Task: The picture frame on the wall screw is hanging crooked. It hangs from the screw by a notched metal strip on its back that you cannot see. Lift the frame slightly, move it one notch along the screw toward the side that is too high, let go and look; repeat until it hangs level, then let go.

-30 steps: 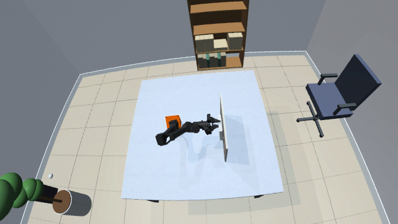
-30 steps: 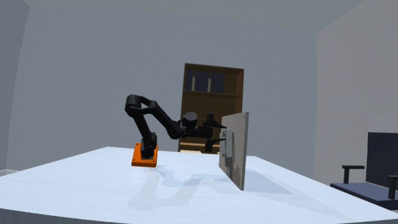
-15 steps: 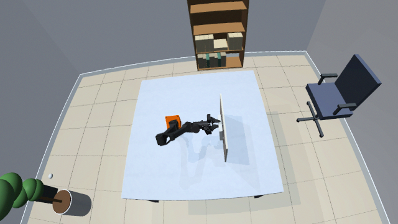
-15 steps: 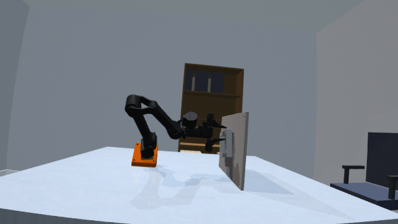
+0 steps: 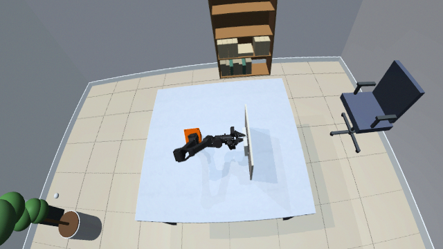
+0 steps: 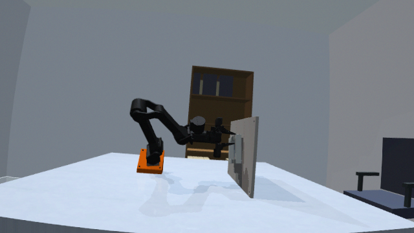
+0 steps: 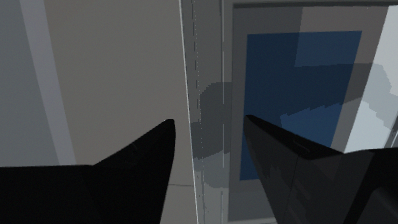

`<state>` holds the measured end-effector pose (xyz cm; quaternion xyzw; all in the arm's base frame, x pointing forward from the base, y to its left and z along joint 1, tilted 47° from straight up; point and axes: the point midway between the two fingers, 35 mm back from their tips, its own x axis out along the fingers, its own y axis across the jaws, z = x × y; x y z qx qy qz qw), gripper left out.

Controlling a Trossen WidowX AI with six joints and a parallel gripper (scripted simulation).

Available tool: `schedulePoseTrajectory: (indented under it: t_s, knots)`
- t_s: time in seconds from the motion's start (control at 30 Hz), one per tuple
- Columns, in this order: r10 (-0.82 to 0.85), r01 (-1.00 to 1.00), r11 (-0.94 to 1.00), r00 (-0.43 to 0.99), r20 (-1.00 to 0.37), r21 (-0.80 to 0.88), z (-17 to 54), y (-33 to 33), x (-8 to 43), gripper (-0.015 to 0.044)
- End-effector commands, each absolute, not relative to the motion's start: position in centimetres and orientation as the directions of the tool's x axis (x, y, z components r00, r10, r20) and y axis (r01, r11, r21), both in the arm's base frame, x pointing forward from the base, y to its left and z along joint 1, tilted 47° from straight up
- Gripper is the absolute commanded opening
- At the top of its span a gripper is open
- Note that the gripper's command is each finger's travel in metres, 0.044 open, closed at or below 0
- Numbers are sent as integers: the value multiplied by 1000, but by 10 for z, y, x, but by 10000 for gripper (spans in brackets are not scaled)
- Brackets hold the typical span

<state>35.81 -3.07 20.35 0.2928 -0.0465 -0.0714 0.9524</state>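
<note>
Frame (image 5: 246,150) (image 6: 239,150) (image 7: 212,175) up at 3 o'clock from the arm, against the upright panel (image 5: 250,157) (image 6: 250,155) (image 7: 115,75), and the end effector (image 5: 243,137) (image 6: 235,138) (image 7: 209,124) is right at its rim! It's part open, nothing gripped; contact I can't call. Wrist view: one fingertip at 9 o'clock of the near rail, the other at 3 o'clock, over the blue picture. Centre that rail, close gently, then raise just enough to free the notch; too much could unhook it. Which side is high? Can't tell here. One notch, lower softly, release, look.
</note>
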Motion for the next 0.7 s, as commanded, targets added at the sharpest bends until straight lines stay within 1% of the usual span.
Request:
schedulePoseTrajectory:
  t_s: [0.0,0.57,0.63,0.67]
  knots:
    - [-159,104,817,986,48,567,204,-30,358,173]
    - [-159,104,817,986,48,567,204,-30,358,60]
    - [-159,104,817,986,48,567,204,-30,358,7]
    - [-159,104,817,986,48,567,204,-30,358,0]
